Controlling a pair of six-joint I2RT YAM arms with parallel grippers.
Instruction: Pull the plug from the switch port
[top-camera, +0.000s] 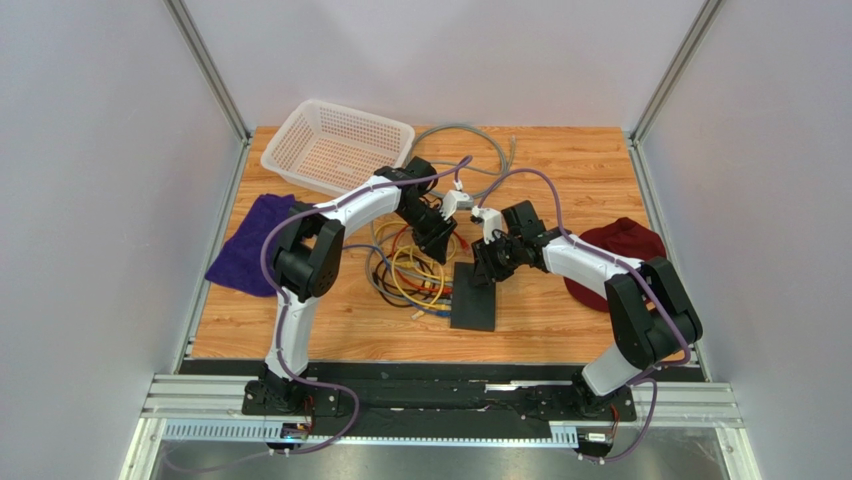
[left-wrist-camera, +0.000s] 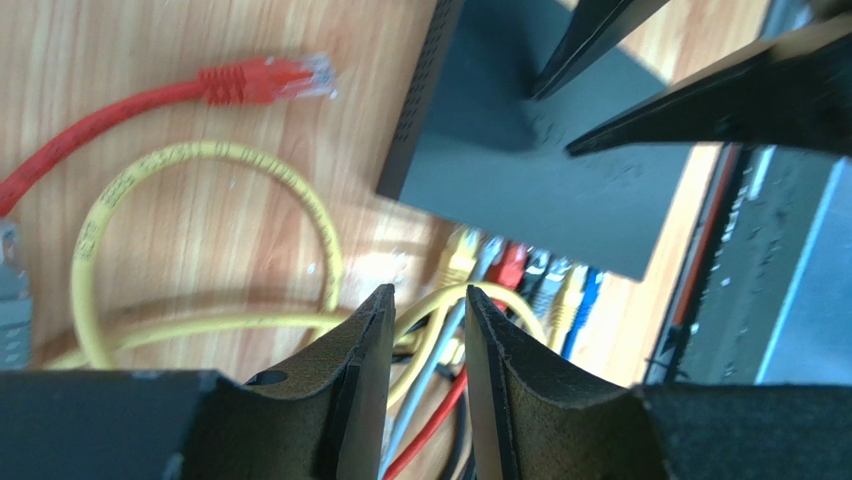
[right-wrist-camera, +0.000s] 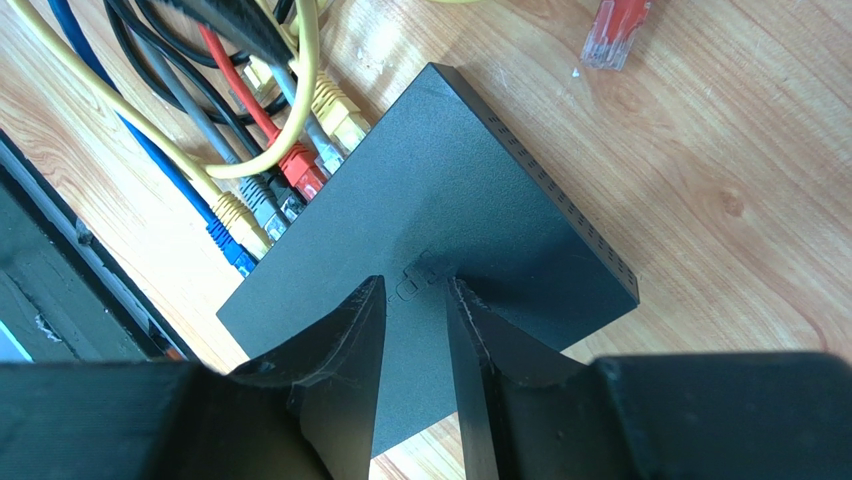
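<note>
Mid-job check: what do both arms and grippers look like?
The left arm and right arm have white shells, black joints and a purple cable looping along each. The left gripper and right gripper each have two black, tapered fingers.

**Quick rundown of the surfaces here**

Switch is matte black with a fine grain. Table is wood-grain with a slight sheen. Yellow cable has a smooth jacket, and the red plug has a clear plastic tip. Basket is white plastic mesh. Left gripper fingers look rough and grainy.
</note>
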